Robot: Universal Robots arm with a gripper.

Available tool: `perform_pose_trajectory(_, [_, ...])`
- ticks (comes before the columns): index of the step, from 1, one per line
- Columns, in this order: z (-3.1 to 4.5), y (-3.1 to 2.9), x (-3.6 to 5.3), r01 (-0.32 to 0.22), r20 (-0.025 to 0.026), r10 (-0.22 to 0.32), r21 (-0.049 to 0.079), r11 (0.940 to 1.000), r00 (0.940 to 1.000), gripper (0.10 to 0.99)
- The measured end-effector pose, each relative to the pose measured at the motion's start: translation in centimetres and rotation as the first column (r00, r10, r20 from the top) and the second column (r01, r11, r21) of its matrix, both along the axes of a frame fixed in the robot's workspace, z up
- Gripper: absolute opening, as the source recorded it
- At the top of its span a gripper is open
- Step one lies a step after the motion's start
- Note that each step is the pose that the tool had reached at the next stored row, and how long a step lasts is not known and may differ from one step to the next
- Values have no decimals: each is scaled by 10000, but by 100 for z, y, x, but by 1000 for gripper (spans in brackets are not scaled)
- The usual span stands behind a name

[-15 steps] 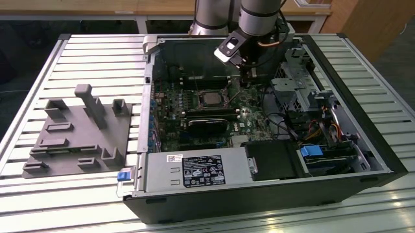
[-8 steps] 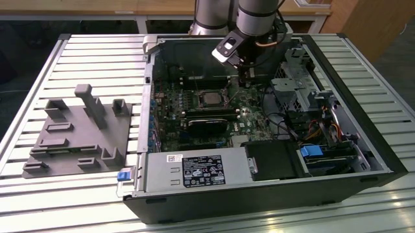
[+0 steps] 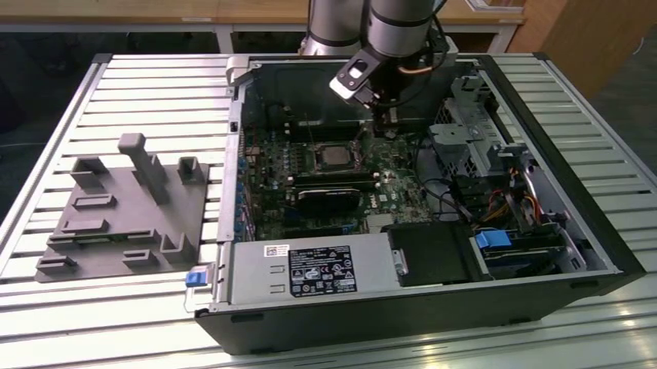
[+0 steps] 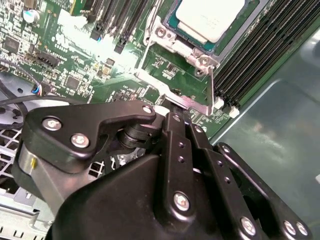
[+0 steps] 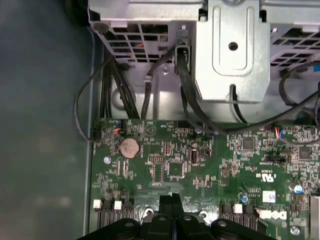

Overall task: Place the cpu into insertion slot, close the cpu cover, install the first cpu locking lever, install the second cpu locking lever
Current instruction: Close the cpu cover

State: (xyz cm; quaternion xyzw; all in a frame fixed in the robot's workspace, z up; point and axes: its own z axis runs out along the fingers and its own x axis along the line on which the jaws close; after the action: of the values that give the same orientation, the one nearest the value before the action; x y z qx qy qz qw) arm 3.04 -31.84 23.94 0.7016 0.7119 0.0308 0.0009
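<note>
The cpu [image 4: 210, 17] sits in the insertion slot [image 3: 312, 157], with the cpu cover [image 4: 167, 39] apparently down. The gripper [image 3: 385, 129], fingers pressed narrow for pushing, stands at the cpu's 2 o'clock in the exterior view.

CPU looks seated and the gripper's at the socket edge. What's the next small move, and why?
Probably a short push with the shut gripper on the silvery lever at its tips, toward latching it. The cpu is already seated and the cpu cover looks down around it. The tips are right at that lever, though contact is unclear.
</note>
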Motion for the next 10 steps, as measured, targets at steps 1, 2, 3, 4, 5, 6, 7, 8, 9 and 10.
perform_pose_trajectory(1, [0, 0, -8, 0, 0, 0, 0, 10000, 10000, 106])
perform_pose_trajectory(2, [0, 0, -18, -1, 0, 1, 0, 10000, 10000, 106])
perform_pose_trajectory(3, [0, 0, -30, -1, -1, 1, -1, 10000, 10000, 106])
perform_pose_trajectory(4, [0, 0, -53, -1, -1, 1, -1, 10000, 10000, 106])
perform_pose_trajectory(5, [0, 0, -65, 0, 0, 0, 0, 10000, 10000, 106])
perform_pose_trajectory(6, [-1, 0, -78, 0, 0, 0, 0, 10000, 10000, 106])
perform_pose_trajectory(7, [-2, 0, -90, 0, 0, 0, 1, 10000, 10000, 106])
perform_pose_trajectory(8, [-2, 0, -103, 0, 0, 0, 1, 10000, 10000, 106])
perform_pose_trajectory(9, [-3, 0, -117, 0, 0, 0, 0, 10000, 10000, 106])
perform_pose_trajectory(10, [-4, 0, -134, -1, 0, 1, 1, 10000, 10000, 106])
